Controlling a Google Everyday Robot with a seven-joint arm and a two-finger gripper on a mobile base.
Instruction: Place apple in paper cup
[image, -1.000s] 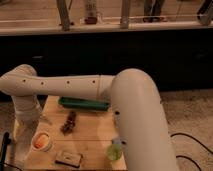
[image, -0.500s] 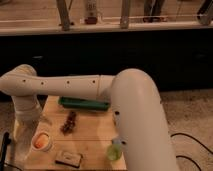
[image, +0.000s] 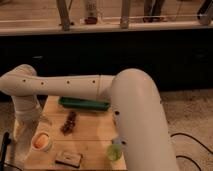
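Wooden table (image: 95, 137): long green tray (image: 84, 104) along the far edge, dark brown lumpy cluster (image: 69, 122) just in front of it. Small bright green cup (image: 115, 151) near the right front edge. Flat brown rectangular block (image: 69, 158) at the front (can't tell what it is). Black cable (image: 192, 145) on the speckled floor (image: 185, 107), right side. Dark cabinet front (image: 150, 60) behind.

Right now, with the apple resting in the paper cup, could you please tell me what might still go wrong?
1. The gripper hangs high at the left edge of the table, clear of the paper cup; lowering it could clip the cup and spill the apple.
2. The cup stands near that edge, so a nudge might push it off.
3. The arm crosses above the green tray; a low sweep could drag it.
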